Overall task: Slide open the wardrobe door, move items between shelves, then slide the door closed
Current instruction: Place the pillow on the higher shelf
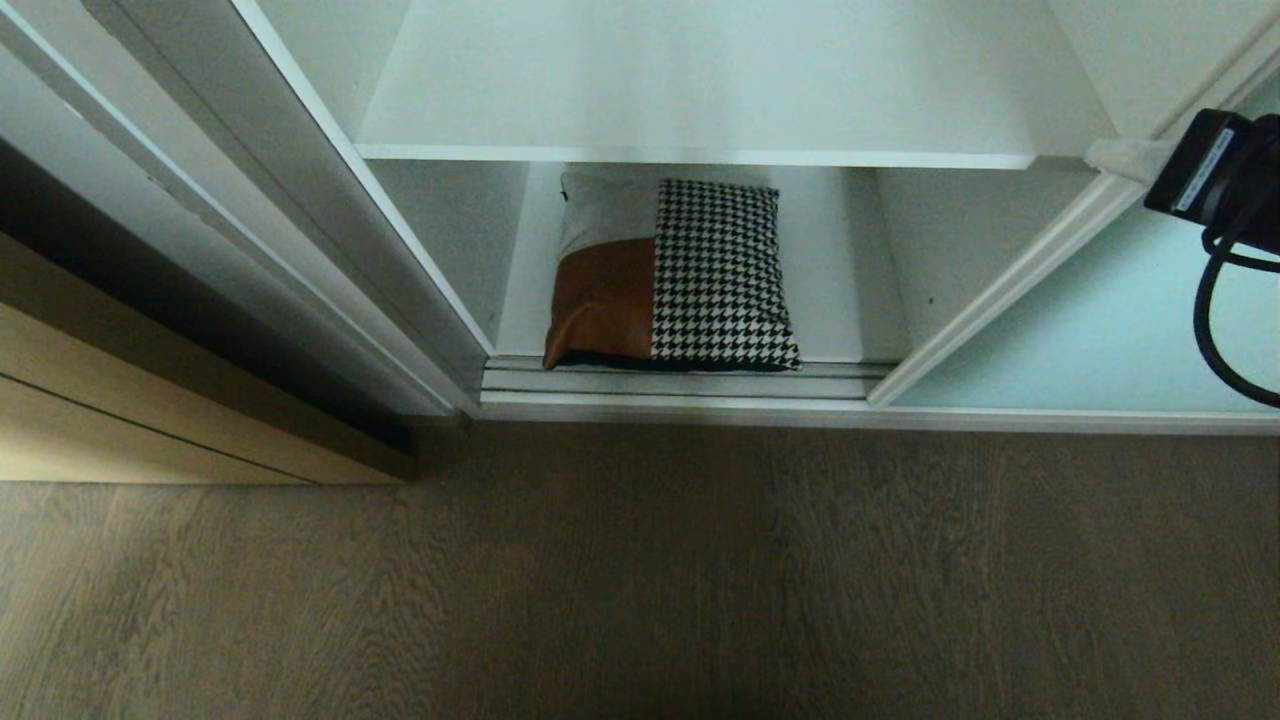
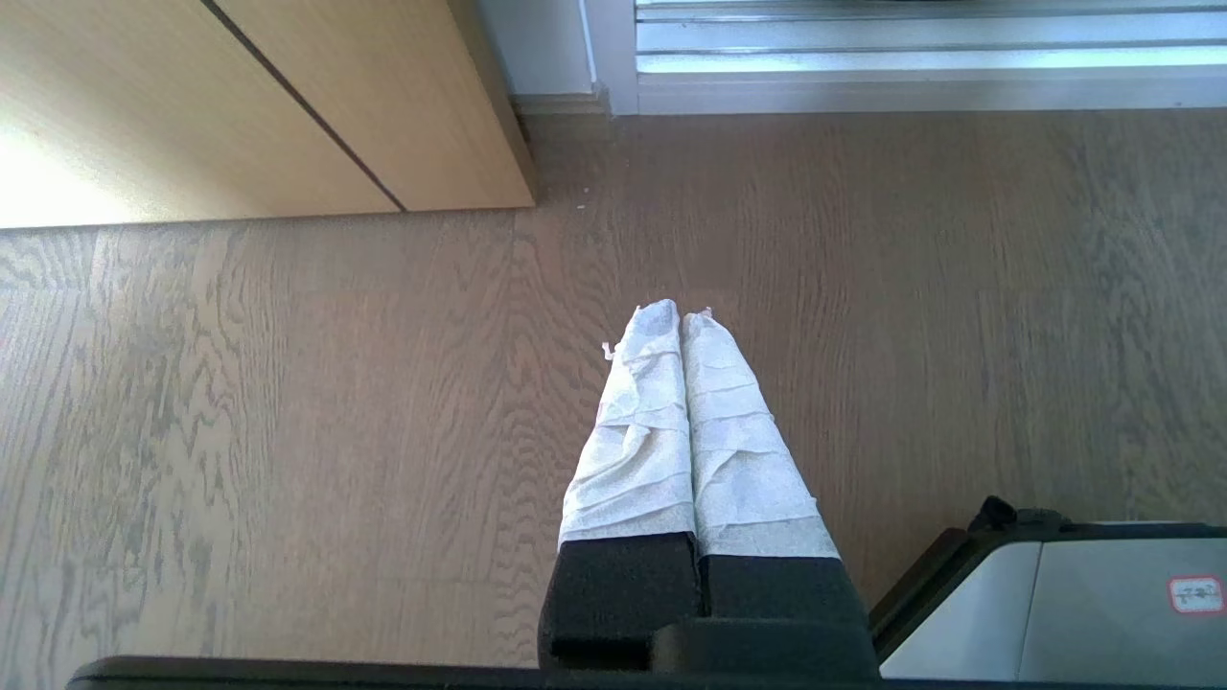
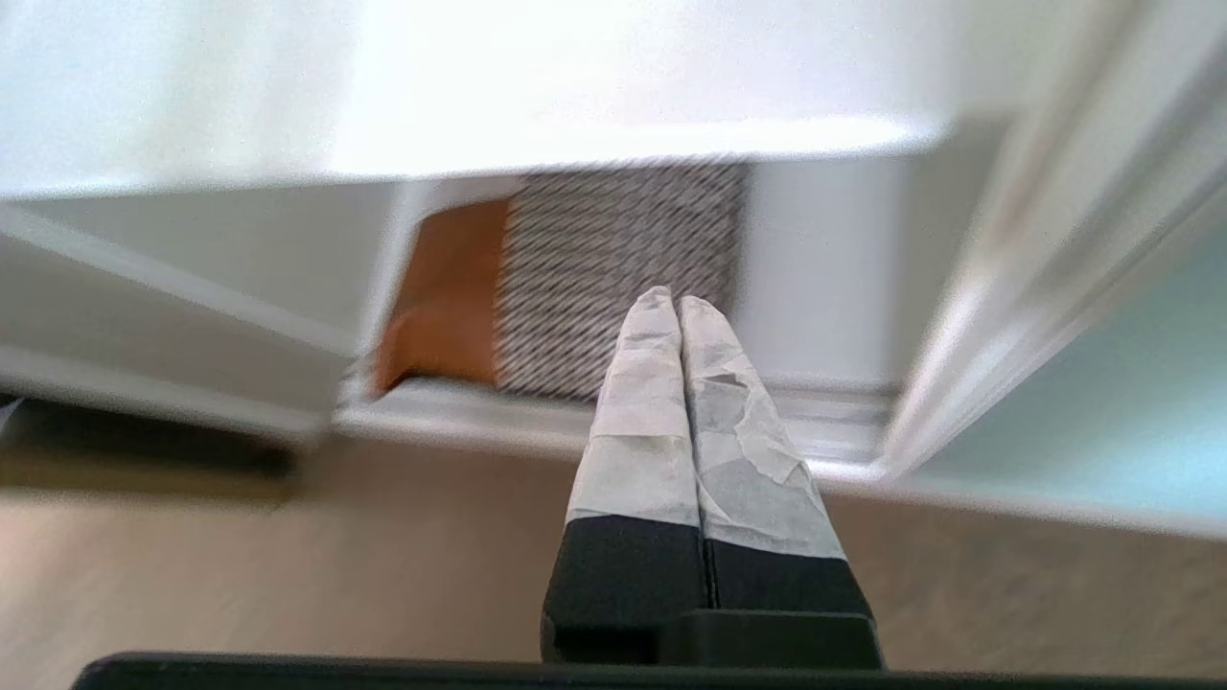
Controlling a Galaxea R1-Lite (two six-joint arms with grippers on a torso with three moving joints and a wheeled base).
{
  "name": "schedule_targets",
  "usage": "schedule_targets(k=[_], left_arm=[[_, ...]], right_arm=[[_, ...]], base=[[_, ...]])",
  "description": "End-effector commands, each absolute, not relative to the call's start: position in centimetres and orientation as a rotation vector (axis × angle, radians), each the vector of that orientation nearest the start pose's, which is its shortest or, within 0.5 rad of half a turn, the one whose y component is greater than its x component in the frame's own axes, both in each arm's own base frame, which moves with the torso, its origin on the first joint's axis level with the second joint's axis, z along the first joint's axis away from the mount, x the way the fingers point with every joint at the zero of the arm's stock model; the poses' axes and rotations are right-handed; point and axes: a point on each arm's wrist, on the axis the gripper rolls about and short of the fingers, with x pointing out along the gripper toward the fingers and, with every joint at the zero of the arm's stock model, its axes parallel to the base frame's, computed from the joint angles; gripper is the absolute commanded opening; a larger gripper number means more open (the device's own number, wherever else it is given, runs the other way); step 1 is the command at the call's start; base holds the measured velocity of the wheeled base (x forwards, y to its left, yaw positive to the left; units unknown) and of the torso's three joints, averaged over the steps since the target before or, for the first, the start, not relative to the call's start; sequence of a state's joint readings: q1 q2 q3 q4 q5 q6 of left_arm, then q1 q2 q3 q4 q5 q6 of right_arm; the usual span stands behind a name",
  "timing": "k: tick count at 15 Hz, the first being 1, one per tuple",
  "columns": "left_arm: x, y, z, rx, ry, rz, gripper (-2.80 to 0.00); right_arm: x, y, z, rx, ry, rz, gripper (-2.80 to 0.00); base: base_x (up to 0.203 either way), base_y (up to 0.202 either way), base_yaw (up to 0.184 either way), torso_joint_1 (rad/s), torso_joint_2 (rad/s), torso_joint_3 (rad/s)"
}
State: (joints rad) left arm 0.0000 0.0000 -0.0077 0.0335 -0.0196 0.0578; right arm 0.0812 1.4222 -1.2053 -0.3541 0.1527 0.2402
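Tan leather and black-and-white houndstooth make up the cushion (image 1: 668, 275), which lies flat on the lowest shelf (image 1: 850, 290) of the wardrobe, its front edge right at the door tracks (image 1: 680, 378). Above it a second white shelf (image 1: 720, 90) juts forward. The sliding door (image 1: 1110, 320), pale aqua glass in a white frame, stands pushed to the right, so the opening is clear and the step in hand looks to be pushing the door further open.

The right gripper (image 3: 679, 305) is at the sliding door's frame edge, at the right side of the opening. Its taped fingers (image 3: 652, 402) are pressed together and hold nothing. In the head view only the right arm's taped fingers, dark wrist and cable show, at the right edge, level with the door frame.

To pick up the cushion well, I judge the jaws must spread wide before they go in, since the cushion is thick and soft. A low approach would keep the wrist under the upper shelf. Pinching the near edge, with one finger sliding beneath along the board, should bite better than pressing from above. Lifting slowly would keep it from snagging on the tracks.

The left gripper (image 2: 681, 316) hangs parked over the floor, fingers together and empty, near the wooden cabinet (image 2: 288, 105).
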Motion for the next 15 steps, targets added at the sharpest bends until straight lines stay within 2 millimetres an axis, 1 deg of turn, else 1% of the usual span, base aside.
schedule_targets(k=[1, 4, 7, 9, 13, 15], left_arm=[[-2.3, 0.0, 7.4, 0.058, 0.027, -0.021, -2.8], [-2.3, 0.0, 7.4, 0.058, 0.027, -0.021, -2.8], [-2.3, 0.0, 7.4, 0.058, 0.027, -0.021, -2.8], [-2.3, 0.0, 7.4, 0.058, 0.026, -0.021, -2.8], [-2.3, 0.0, 7.4, 0.058, 0.027, -0.021, -2.8], [-2.3, 0.0, 7.4, 0.058, 0.027, -0.021, -2.8]], right_arm=[[26.2, 1.8, 34.2, 0.204, -0.097, 0.211, -2.8], [27.2, 1.1, 33.8, 0.188, -0.095, 0.162, -2.8], [28.8, 0.2, 33.7, 0.178, -0.17, 0.127, -2.8], [28.9, -0.4, 33.7, 0.173, -0.176, 0.099, -2.8], [27.7, -1.1, 34.6, 0.17, -0.203, 0.089, -2.8], [25.3, -0.6, 35.4, 0.173, -0.202, 0.128, -2.8]], base=[[0.0, 0.0, 0.0, 0.0, 0.0, 0.0], [0.0, 0.0, 0.0, 0.0, 0.0, 0.0], [0.0, 0.0, 0.0, 0.0, 0.0, 0.0], [0.0, 0.0, 0.0, 0.0, 0.0, 0.0], [0.0, 0.0, 0.0, 0.0, 0.0, 0.0], [0.0, 0.0, 0.0, 0.0, 0.0, 0.0]])
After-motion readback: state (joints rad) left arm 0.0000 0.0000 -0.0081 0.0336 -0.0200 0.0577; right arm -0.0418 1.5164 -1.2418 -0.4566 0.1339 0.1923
